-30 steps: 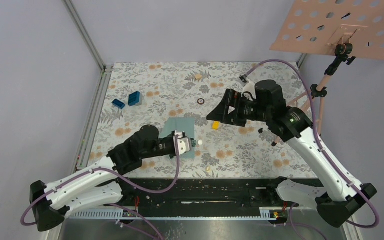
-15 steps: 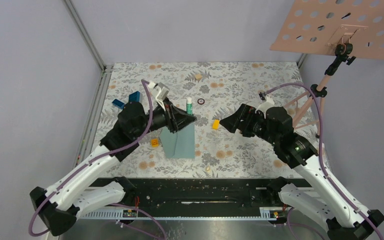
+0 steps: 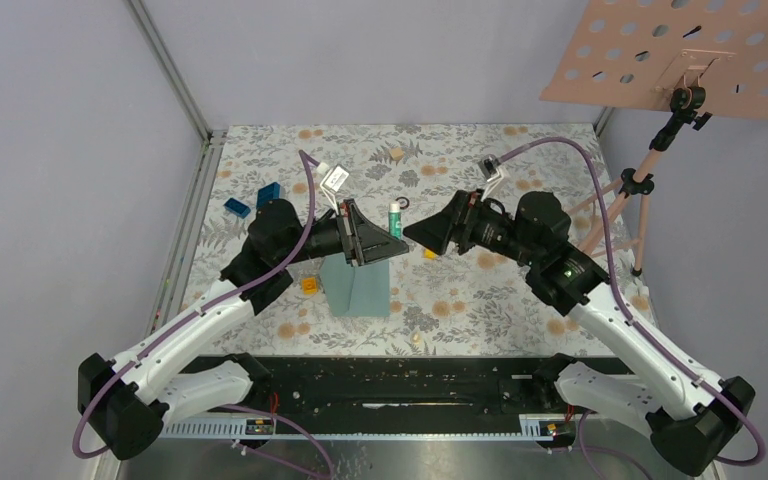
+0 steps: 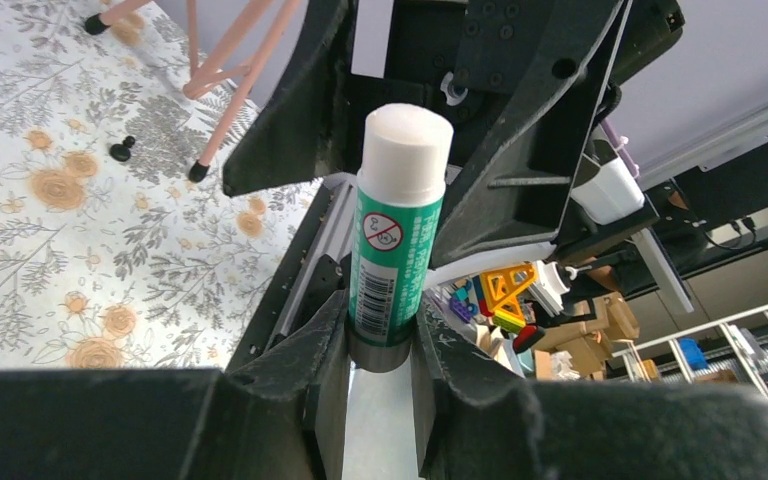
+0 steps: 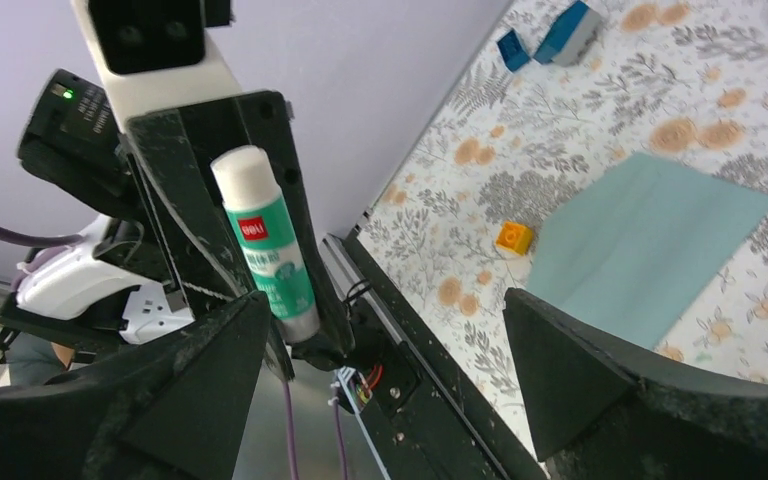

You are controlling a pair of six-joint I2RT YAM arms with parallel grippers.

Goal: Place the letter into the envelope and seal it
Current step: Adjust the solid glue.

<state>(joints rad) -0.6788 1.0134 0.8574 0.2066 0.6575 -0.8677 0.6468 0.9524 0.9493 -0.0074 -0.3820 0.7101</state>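
While both arms are up off the counter (image 3: 480,300), tools nose to nose: readout below.
left arm: reaches forward and to the right, wrist lifted, tool above the far end of the envelope
left tool (image 4: 380,345): clamped on the bottom end of a glue stick (image 4: 397,230)
glue stick: green label, white top, standing roughly upright out of the left tool's fingers (image 4: 290,385)
right arm: elbow high, forearm swung in towards the left, tool aimed at the stick
right tool (image 5: 390,380): jaws wide apart, holding nothing
right tool vs stick: in the left wrist view its fingers (image 4: 290,100) flank the white top; contact, cannot tell
envelope (image 3: 360,285): teal, flat on the floral counter, near-centre, under and just in front of the left tool; flap state not readable
orange block (image 3: 309,285): just beside the envelope's left edge
yellow block (image 3: 430,251): on the counter below the right tool
blue blocks (image 3: 268,193): far left, well apart from the envelope
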